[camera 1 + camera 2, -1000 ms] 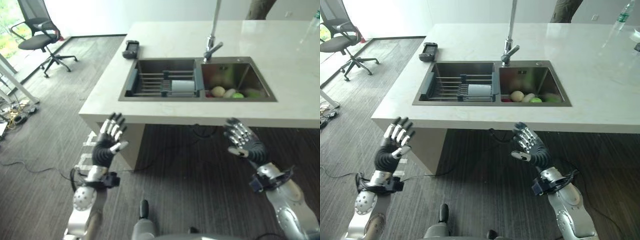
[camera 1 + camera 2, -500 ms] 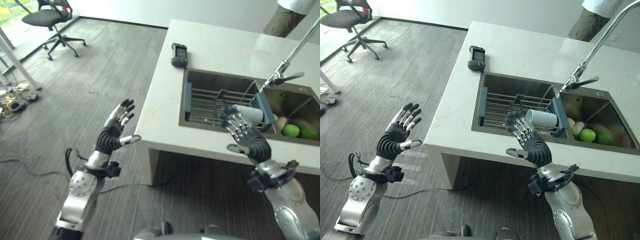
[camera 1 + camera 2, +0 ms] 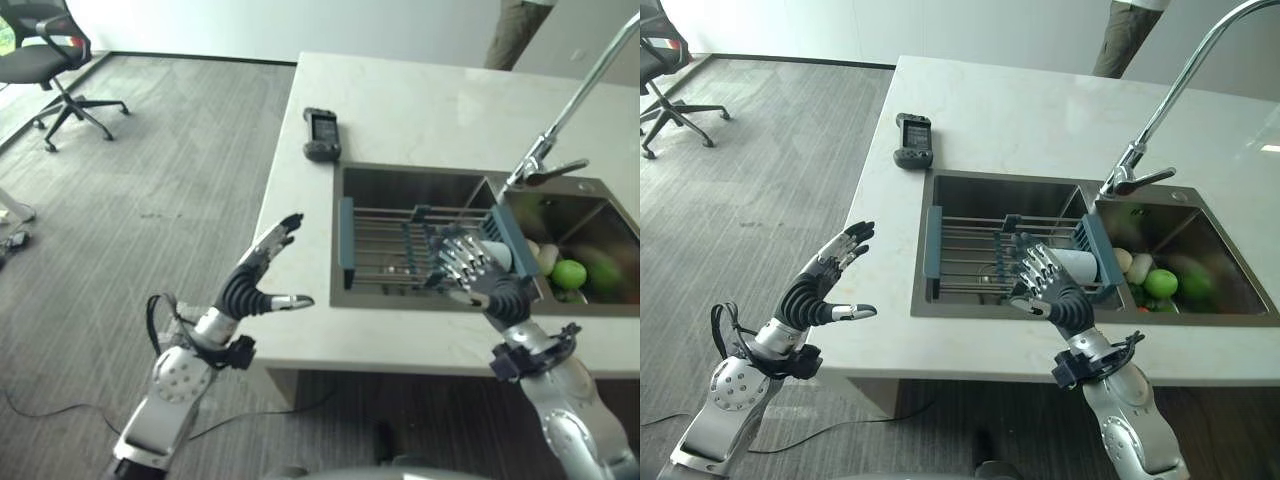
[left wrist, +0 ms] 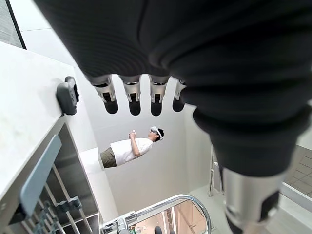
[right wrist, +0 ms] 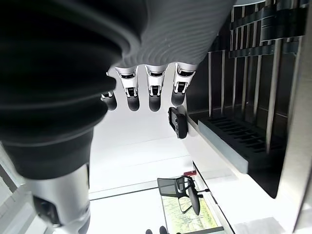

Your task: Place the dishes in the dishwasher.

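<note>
A white cup [image 3: 1077, 265] lies on its side on a wire rack [image 3: 970, 250] with blue ends, set across the left basin of the steel sink [image 3: 1000, 190]. My right hand [image 3: 1045, 285] hovers open over the front of that basin, fingers spread, just before the cup and partly covering it. In the right wrist view its fingers [image 5: 151, 92] are straight, with the rack [image 5: 239, 141] past them. My left hand [image 3: 820, 292] is open too, raised off the counter's left edge. Its fingers [image 4: 131, 97] point toward the sink.
The pale counter [image 3: 1020, 110] carries a black handheld device [image 3: 912, 140] behind the sink. A tall faucet [image 3: 1140, 170] stands between the basins; the right basin holds a green apple [image 3: 1160, 283] and other produce. A person [image 3: 1130, 30] stands beyond the counter. An office chair [image 3: 40, 60] is far left.
The camera has moved closer to the counter. My right hand has gone up and forward over the rack by the cup. My left hand has risen beside the counter edge. Both remain open.
</note>
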{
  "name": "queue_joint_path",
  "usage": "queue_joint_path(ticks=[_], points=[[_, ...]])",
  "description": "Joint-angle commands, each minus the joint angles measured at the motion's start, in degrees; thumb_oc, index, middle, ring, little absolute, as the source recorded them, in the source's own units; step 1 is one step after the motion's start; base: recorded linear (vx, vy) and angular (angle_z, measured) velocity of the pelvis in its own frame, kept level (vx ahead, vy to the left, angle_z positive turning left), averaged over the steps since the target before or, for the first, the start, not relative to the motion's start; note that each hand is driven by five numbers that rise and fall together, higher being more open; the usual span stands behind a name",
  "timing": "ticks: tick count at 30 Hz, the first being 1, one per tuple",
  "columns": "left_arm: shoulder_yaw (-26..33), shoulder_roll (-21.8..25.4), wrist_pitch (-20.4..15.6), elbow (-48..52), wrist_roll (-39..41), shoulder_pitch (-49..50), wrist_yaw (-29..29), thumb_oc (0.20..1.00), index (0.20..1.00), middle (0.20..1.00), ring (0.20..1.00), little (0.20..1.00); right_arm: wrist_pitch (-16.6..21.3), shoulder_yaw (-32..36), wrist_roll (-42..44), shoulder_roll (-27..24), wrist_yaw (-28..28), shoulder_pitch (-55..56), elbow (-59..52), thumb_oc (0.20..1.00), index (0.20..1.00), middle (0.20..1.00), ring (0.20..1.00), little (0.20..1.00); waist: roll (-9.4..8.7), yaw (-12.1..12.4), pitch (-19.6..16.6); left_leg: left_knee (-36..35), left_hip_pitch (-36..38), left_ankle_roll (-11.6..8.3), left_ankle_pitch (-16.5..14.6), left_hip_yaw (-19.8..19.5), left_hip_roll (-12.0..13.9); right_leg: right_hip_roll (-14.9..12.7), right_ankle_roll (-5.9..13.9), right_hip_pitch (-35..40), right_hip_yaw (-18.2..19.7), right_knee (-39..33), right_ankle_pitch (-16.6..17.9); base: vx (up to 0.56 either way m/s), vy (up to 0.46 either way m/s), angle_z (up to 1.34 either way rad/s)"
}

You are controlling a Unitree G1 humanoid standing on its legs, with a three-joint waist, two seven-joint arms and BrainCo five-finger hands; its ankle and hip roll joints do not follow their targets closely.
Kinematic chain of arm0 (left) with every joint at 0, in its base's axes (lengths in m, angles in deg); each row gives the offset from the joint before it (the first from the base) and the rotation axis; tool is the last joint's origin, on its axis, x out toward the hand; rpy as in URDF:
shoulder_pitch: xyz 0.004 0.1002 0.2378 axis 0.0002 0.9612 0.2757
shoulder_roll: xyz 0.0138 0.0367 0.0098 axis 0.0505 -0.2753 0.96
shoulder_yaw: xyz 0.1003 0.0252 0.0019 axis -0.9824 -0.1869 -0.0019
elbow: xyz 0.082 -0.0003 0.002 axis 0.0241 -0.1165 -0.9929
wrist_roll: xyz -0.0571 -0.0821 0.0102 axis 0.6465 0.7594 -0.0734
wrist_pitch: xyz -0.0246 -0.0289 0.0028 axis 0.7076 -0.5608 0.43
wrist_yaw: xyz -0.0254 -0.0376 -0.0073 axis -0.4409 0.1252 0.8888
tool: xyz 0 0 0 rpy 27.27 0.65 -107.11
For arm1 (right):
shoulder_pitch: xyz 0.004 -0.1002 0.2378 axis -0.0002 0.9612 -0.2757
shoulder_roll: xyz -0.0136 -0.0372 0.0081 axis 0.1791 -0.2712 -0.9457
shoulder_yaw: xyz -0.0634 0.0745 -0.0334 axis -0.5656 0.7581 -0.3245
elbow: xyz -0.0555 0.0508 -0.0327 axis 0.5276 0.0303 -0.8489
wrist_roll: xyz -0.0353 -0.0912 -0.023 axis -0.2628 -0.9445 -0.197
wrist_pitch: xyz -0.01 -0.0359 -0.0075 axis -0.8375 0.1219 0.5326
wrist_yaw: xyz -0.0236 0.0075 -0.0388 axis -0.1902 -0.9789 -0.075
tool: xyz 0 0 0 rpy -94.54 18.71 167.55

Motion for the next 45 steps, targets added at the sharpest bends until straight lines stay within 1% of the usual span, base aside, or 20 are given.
queue_joint_path(ticks=[1, 5, 6, 10, 14, 16, 18, 20, 22, 24, 26, 29, 31, 33, 36, 39, 40, 42, 43, 45], points=[[0.58, -0.21, -4.07, 2.44, 2.54, -2.26, 1.12, 1.000, 1.000, 1.000, 1.000, 1.000, 2.96, 2.85, 1.75, -0.47, 0.04, -0.70, -4.08, 1.000, 1.000, 1.000, 1.000, 1.000, 0.45, -1.44, -1.52, -0.41, 2.92, 0.62, 4.64, -0.74, 1.52, 0.57, 1.15, 0.04, 1.26, -1.70, 2.25, 0.11, -0.343, -0.33], [-0.17, -1.15, -4.68, 2.22, 3.39, -2.38, 1.01, 1.000, 1.000, 1.000, 1.000, 1.000, 3.59, 3.67, 1.12, -0.51, -0.70, -0.09, -3.96, 1.000, 1.000, 1.000, 1.000, 1.000, 0.56, -2.02, -0.99, 5.27, -0.37, 0.50, 5.62, -0.21, 0.81, 1.53, -0.13, 1.10, 0.87, -1.70, 1.25, 0.09, -0.203, -0.05], [-0.73, -1.77, -5.20, 1.87, 3.45, -1.75, 1.39, 1.000, 1.000, 1.000, 1.000, 1.000, 3.29, 3.23, 0.30, -0.33, -2.16, -0.54, -3.94, 1.000, 1.000, 1.000, 1.000, 1.000, 0.79, -1.19, -0.74, 1.46, -0.89, 2.15, 3.26, -2.84, -2.84, 1.44, 0.47, 1.05, 0.83, -1.70, 1.48, 0.16, -0.078, 0.06], [-1.16, -3.19, -6.54, 1.21, 3.27, -2.43, 2.46, 1.000, 1.000, 1.000, 1.000, 1.000, 4.44, 1.47, -1.95, 0.86, -3.47, -2.63, -2.99, 1.000, 1.000, 1.000, 1.000, 1.000, 1.86, 0.27, 0.32, -5.01, -2.37, 3.55, 7.13, -6.80, -6.44, 2.72, 0.74, 0.68, 1.70, -1.70, 1.46, 0.07, 0.026, -0.04], [-2.36, -3.57, -6.66, 0.66, 2.85, -4.51, 3.15, 1.000, 1.000, 1.000, 1.000, 1.000, 4.43, 0.22, -2.97, 1.64, -5.13, -5.51, -1.60, 1.000, 1.000, 1.000, 1.000, 1.000, 1.85, 0.61, 0.28, -5.62, -2.38, 4.07, 6.69, -6.09, -6.90, 2.24, 1.08, -0.06, 0.01, -1.38, 1.58, -0.04, 0.157, -0.10], [-3.52, -3.33, -6.50, 0.51, 2.78, -5.42, 3.24, 1.000, 1.000, 1.000, 1.000, 1.000, 4.13, 0.16, -2.65, 2.10, -4.32, -5.52, -2.03, 1.000, 1.000, 1.000, 1.000, 1.000, 1.61, 0.35, 0.29, -5.62, -1.92, 4.34, 6.33, -3.73, -6.46, 1.55, 1.50, -0.22, -2.00, 1.08, 0.66, 0.01, 0.257, -0.27], [-4.25, -2.96, -7.09, 0.59, 2.92, -4.99, 2.62, 1.000, 1.000, 1.000, 1.000, 1.000, 4.45, 0.46, -1.28, 2.08, -3.16, -4.05, -2.83, 1.000, 1.000, 1.000, 1.000, 1.000, 1.52, 0.23, 0.51, -5.06, -1.58, 4.98, 6.56, -3.81, -6.29, 2.60, 0.77, -1.19, -0.84, 8.37, -2.87, 0.02, 0.162, -0.41], [-5.02, -2.79, -7.90, 0.62, 1.57, -5.60, 2.86, 1.000, 1.000, 1.000, 1.000, 1.000, 5.90, -0.67, -0.06, 3.53, -2.36, -3.48, -2.61, 1.000, 1.000, 1.000, 1.000, 1.000, 0.39, 0.63, 1.24, -2.29, -2.46, 6.23, 5.60, -4.14, -6.66, 1.47, 1.51, -3.55, -1.32, 15.80, -2.17, -0.02, 0.030, -0.62], [-5.29, -2.30, -7.11, 0.36, -0.41, -7.10, 5.12, 1.000, 1.000, 1.000, 1.000, 1.000, 7.03, -2.61, -1.35, 4.66, -2.08, -4.03, -1.59, 1.000, 1.000, 1.000, 1.000, 1.000, -0.15, 1.21, 1.41, -2.49, -2.05, 6.22, 5.20, -4.01, -6.48, -1.69, 2.14, -3.18, -2.31, 12.68, -0.52, 0.03, -0.143, -0.42], [-4.59, -1.71, -5.62, 1.25, 1.74, -8.70, 5.91, 1.000, 1.000, 1.000, 1.000, 1.000, 7.52, -3.37, -1.67, 4.23, -2.05, -4.07, -2.60, 1.000, 1.000, 1.000, 1.000, 1.000, -0.16, 1.11, 1.11, -3.05, -1.16, 5.73, 4.36, -4.98, -5.52, -5.38, 3.33, -2.71, 1.20, 6.97, 3.12, 0.09, -0.311, -0.19], [-3.75, -1.54, -5.56, 1.46, 3.47, -9.81, 5.49, 1.000, 1.000, 1.000, 1.000, 1.000, 7.41, -2.98, -2.16, 4.50, -3.02, -4.25, -3.40, 1.000, 1.000, 1.000, 1.000, 1.000, -0.20, 0.81, 0.87, -3.37, -0.33, 5.19, 3.50, -6.02, -4.13, -7.06, 4.26, -2.15, 4.66, 3.83, 5.04, 0.10, -0.423, -0.02], [-4.02, -1.72, -6.15, 1.87, 3.25, -11.24, 5.77, 1.000, 1.000, 1.000, 1.000, 1.000, 7.17, -3.00, -2.52, 4.78, -4.52, -4.96, -3.79, 1.000, 1.000, 1.000, 1.000, 1.000, -1.01, 0.85, 0.70, -2.83, -1.03, 4.22, 3.39, -7.00, -2.53, -6.75, 4.95, -1.12, 5.94, 1.64, 4.35, 0.01, -0.424, 0.46], [-4.35, -1.83, -6.07, 2.58, 2.15, -11.29, 7.10, 1.000, 1.000, 1.000, 1.000, 1.000, 6.51, -2.96, -3.13, 4.14, -4.76, -5.53, -4.01, 1.000, 1.000, 1.000, 1.000, 1.000, -1.62, 1.44, 0.40, -3.15, -1.17, 3.20, 3.54, -6.91, -1.03, -6.28, 5.58, 0.74, 3.99, -1.22, 3.73, 0.00, -0.501, 0.68], [-4.29, -1.99, -5.46, 2.78, 3.17, -10.69, 8.97, 1.000, 1.000, 1.000, 1.000, 1.000, 5.30, -3.05, -1.28, 2.14, -5.29, -6.76, -4.53, 1.000, 1.000, 1.000, 1.000, 1.000, -1.65, 1.87, -0.06, -5.13, -0.24, 0.94, 4.90, -4.96, 2.81, -3.95, 4.83, 1.21, 2.98, -1.70, 1.88, 0.00, -0.562, 0.13], [-3.81, -3.18, -4.49, 2.79, 5.01, -9.56, 9.52, 1.000, 1.000, 1.000, 1.000, 1.000, 4.05, -2.79, -1.74, 1.05, -3.55, -7.35, -5.19, 1.000, 1.000, 1.000, 1.000, 1.000, -1.94, 2.15, 0.35, -3.27, -1.74, -0.67, 6.44, -3.10, 4.90, -1.61, 2.58, 1.77, 1.96, -1.70, 0.92, -0.04, -0.361, -0.23], [-3.24, -3.88, -3.71, 2.27, 4.67, -8.57, 9.40, 1.000, 1.000, 1.000, 1.000, 1.000, 3.62, -1.32, -0.90, 0.00, -1.75, -5.56, -5.41, 1.000, 1.000, 1.000, 1.000, 1.000, -2.11, 1.29, 0.69, 2.28, -3.89, -0.81, 5.45, 1.75, 4.03, -1.52, 1.46, 2.75, -0.97, -1.70, 0.42, -0.03, -0.173, -0.02], [-2.63, -3.94, -2.86, 1.33, 3.61, -7.73, 9.89, 1.000, 1.000, 1.000, 1.000, 1.000, 4.65, -0.69, -1.58, -0.25, -1.61, -4.50, -5.11, 1.000, 1.000, 1.000, 1.000, 1.000, -1.35, 1.51, 0.77, 1.21, -4.55, 0.34, 5.23, 1.26, 0.44, -1.46, 1.51, 3.25, -3.03, -1.70, 0.11, 0.02, -0.021, 0.48], [-2.55, -3.94, -2.26, 0.86, 2.87, -7.59, 9.48, 1.000, 1.000, 1.000, 1.000, 1.000, 5.28, -0.99, -2.62, 0.40, -2.22, -4.46, -5.18, 1.000, 1.000, 1.000, 1.000, 1.000, -0.73, 1.49, 0.90, -1.22, -4.51, 0.26, 6.87, 1.92, 0.30, -1.46, 1.69, 3.54, -4.02, -1.70, 0.09, 0.05, 0.078, 0.69], [-2.92, -3.48, -0.22, -1.34, 0.38, -8.07, 9.02, 1.000, 1.000, 1.000, 1.000, 1.000, 6.18, -2.17, -3.48, 1.20, -3.72, -5.47, -4.52, 1.000, 1.000, 1.000, 1.000, 1.000, 0.25, 1.03, 0.54, -5.50, -2.48, 0.79, 8.26, -0.63, -0.22, -1.28, 1.70, 3.96, -3.22, -1.70, -0.08, 0.09, 0.140, 0.51], [-3.25, -2.75, 2.60, -2.02, -1.71, -8.36, 10.20, 1.000, 1.000, 1.000, 1.000, 1.000, 5.82, -2.16, -2.88, 1.15, -4.28, -6.19, -4.41, 1.000, 1.000, 1.000, 1.000, 1.000, 0.78, 0.91, -0.11, -5.62, -2.40, 1.15, 7.70, -1.97, -0.71, -1.35, 1.97, 4.22, -2.65, -1.70, -0.26, 0.10, 0.130, 0.17]])
